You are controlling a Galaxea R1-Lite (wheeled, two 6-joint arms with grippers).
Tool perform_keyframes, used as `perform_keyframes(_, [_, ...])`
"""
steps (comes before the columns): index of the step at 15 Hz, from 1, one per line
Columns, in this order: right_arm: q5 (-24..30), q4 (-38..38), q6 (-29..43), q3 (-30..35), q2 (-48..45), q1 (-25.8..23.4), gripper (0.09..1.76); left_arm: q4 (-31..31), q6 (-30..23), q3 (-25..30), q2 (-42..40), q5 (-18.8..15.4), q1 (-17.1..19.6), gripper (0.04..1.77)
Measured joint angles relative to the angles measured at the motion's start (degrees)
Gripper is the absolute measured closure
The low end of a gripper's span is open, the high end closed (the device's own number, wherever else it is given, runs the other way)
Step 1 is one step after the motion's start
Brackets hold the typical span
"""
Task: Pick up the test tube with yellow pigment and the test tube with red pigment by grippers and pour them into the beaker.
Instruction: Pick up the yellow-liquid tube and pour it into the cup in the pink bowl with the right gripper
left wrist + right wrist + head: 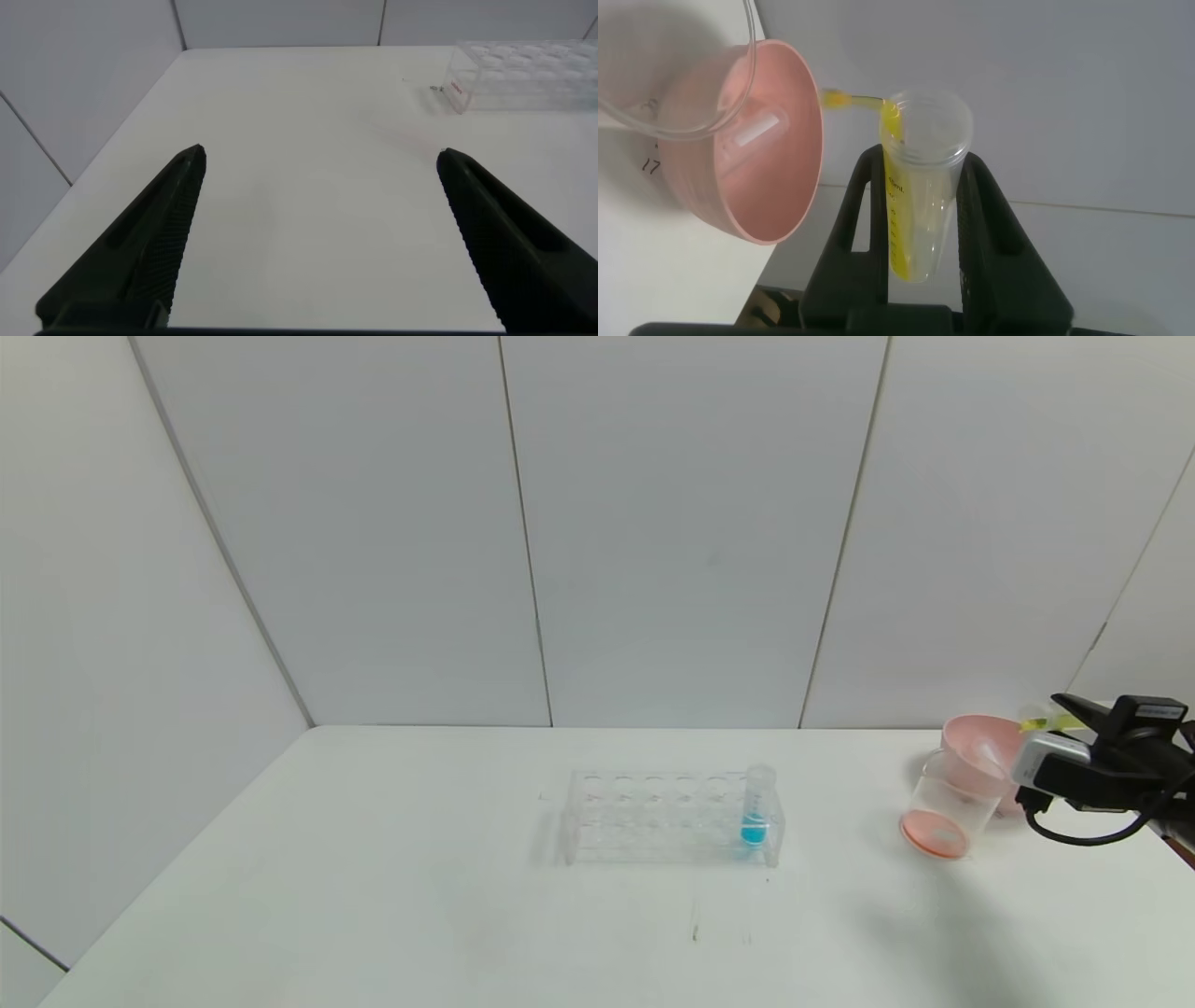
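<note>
Head view: at the right edge, the right gripper [1074, 709] holds the test tube with yellow pigment [1038, 723] tilted beside the pink bowl [976, 737], behind the beaker [948, 807].

Left wrist view: left gripper [318, 168] fingers spread wide, empty.

Right wrist view: fingers clamp the tube [915, 187], yellow liquid streaming toward the bowl's rim.

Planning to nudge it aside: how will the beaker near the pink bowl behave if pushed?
The beaker looks thin-walled and clear, so probably light and fragile. With only shallow reddish liquid, it would likely slide easily, or tip if pushed near its rim.
</note>
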Motion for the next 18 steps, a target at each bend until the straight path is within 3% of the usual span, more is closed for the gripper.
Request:
perform_keyframes(4, [-0.05,-0.02,-3.78,-0.16,0.02,0.16,1.36,0.00,0.00,0.00,0.00,0.00,0.00,0.05])
perform_keyframes(18, [-1.23,0.00,-6.02,-0.91,0.11,1.51,1.36,0.00,0.00,0.00,0.00,0.00,0.00,0.05])
